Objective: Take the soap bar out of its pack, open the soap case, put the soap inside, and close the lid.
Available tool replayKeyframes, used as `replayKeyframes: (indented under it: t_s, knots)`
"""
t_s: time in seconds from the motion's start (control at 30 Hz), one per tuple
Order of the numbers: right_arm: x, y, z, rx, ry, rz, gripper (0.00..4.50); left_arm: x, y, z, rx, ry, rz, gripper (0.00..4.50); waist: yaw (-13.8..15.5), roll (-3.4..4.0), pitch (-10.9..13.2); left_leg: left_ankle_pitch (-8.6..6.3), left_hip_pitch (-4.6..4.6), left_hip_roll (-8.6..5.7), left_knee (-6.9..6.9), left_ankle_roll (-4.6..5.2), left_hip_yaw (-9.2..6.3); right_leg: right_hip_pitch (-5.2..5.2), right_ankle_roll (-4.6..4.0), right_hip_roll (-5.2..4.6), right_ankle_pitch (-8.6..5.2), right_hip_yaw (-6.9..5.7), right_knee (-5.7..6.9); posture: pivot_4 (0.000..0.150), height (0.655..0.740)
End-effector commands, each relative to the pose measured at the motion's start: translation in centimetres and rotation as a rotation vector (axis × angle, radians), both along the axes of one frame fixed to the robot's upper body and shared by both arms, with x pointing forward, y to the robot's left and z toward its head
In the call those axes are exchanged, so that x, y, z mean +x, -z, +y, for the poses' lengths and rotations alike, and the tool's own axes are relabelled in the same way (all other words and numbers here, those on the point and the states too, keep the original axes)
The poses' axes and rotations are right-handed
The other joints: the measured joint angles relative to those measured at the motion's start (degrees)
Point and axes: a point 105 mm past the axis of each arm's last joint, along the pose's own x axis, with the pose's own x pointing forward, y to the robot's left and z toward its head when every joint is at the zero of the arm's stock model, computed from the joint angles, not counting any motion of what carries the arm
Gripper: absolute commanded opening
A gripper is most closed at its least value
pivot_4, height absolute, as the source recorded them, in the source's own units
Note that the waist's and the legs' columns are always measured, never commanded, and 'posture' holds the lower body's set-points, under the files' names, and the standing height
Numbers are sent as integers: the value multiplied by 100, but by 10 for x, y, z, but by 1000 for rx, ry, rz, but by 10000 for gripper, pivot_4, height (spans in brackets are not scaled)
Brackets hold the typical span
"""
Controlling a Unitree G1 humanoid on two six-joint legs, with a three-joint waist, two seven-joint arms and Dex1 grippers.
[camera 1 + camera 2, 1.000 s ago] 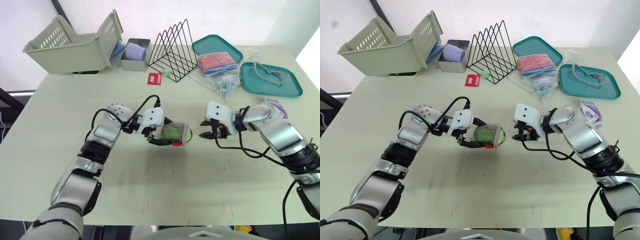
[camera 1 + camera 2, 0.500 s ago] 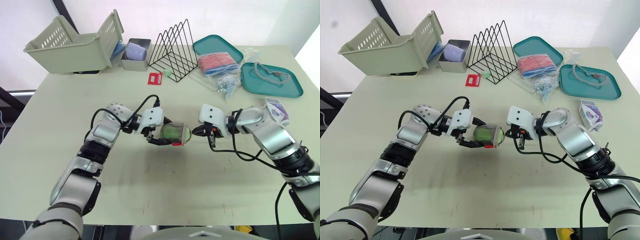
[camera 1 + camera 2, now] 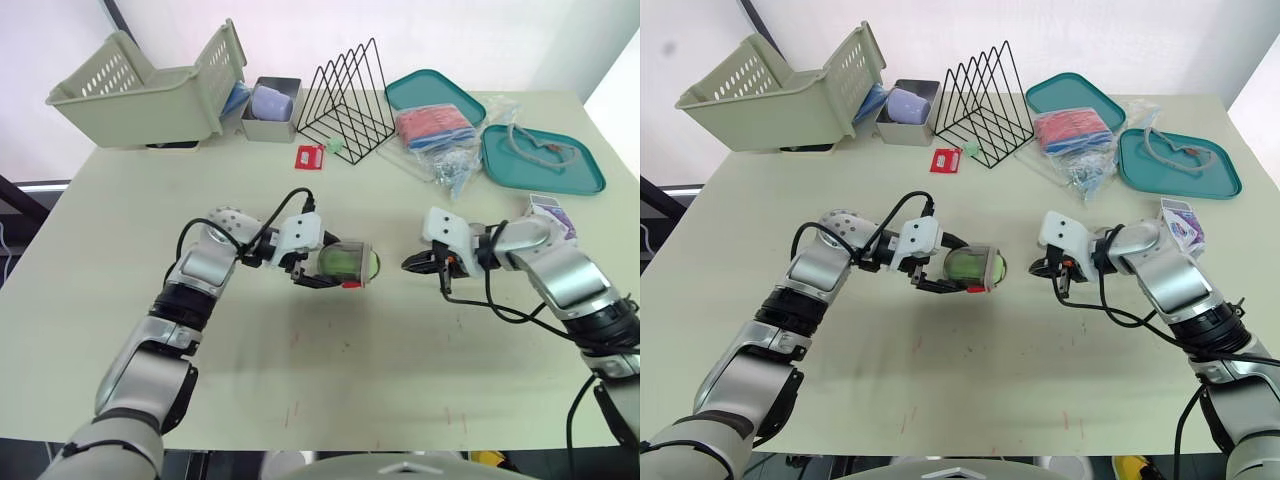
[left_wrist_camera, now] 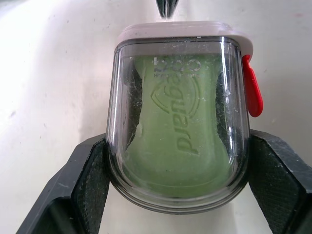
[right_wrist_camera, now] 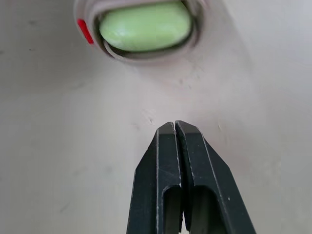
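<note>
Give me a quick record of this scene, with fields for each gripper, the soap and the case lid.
left gripper: shut on the soap case, one finger on each side
right gripper: shut, holding nothing, apart from the case, on its right
soap: green bar, inside the case
lid: clear, not closed over the soap; red latch at one side
task stage: soap in, lid not yet shut

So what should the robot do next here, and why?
Probably the left gripper should keep holding the soap case while the right gripper pushes the soap fully in and closes the lid. The green soap already lies in the clear case, which is still open, and the right gripper is shut and apart from the case.
</note>
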Motion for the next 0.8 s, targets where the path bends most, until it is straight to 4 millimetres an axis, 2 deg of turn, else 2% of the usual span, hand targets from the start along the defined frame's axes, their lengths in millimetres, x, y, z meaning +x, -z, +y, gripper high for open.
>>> replayKeyframes:
  t_s: [0.03, 0.13, 0.17, 0.2, 0.23, 0.33, 0.4, 0.43, 0.5, 0.63, 0.8]
  knots:
    - [2, -12, -8, 82, 45, 1, 304, 0, -17, -1, -47, 11, -63, 34543, 0, 0, 0, 0, 0, 0, 0, 0, 0, 0, 0, 0, 0, 0, 0, 1500, 7400]
    - [-6, -10, -10, 164, 90, 136, 8765, 0, -18, -2, -54, 8, -77, 34543, 1, 0, 0, 0, 0, 0, 0, 0, 0, 0, 0, 0, 0, 0, 0, 1500, 7400]
    - [-9, -10, -11, 188, 105, 179, 9298, 0, -18, -2, -55, 8, -79, 34543, 2, 0, 0, 0, 0, 0, 0, 0, 0, 0, 0, 0, 0, 0, 0, 1500, 7400]
    - [-12, -7, -13, 226, 148, 254, 17068, -1, -19, -2, -56, 9, -80, 34543, 2, 0, 0, 0, 0, 0, 0, 0, 0, 0, 0, 0, 0, 1, 0, 1500, 7400]
    - [-15, -3, -16, 255, 190, 326, 17195, -1, -19, -2, -57, 10, -82, 34543, 2, 0, 0, 0, 0, 0, 0, 0, -1, 0, 0, 0, 0, 0, 1, 1500, 7400]
    - [-26, 1, -16, 316, 245, 481, 31163, -2, -20, -3, -63, 12, -84, 34543, 3, 0, 0, 0, -1, 0, 0, 0, -1, 1, 0, 0, 0, 1, 1, 1500, 7400]
    - [-30, -5, -10, 433, 284, 625, 41713, -2, -21, -4, -68, 15, -88, 34543, 1, 0, 0, 0, 0, 0, 0, 0, 0, 1, 0, 0, 0, 1, 1, 1500, 7400]
    - [-34, -7, -8, 473, 289, 687, 44307, -3, -21, -5, -69, 17, -89, 34543, -13, 0, 0, 0, 0, 0, 0, 0, -1, 1, 0, 1, 0, 1, 2, 1500, 7400]
    - [-40, -10, -5, 521, 286, 777, 44307, -3, -21, -5, -71, 19, -90, 34543, -8, 0, 0, 0, 1, 0, -2, 0, -2, 0, 0, 2, 0, 2, 3, 1500, 7400]
    - [-41, -12, -4, 625, 299, 886, 44307, -4, -22, -7, -75, 25, -95, 34543, 5, 0, 0, 0, -1, -1, -3, 0, -1, 1, 0, 0, 0, 1, 0, 1500, 7400]
    - [-34, -12, 0, 686, 339, 883, 44307, -4, -25, -10, -86, 34, -103, 34543, -10, 0, 0, 0, -1, -1, -3, 0, -2, 1, 0, 1, 0, 1, 2, 1500, 7400]
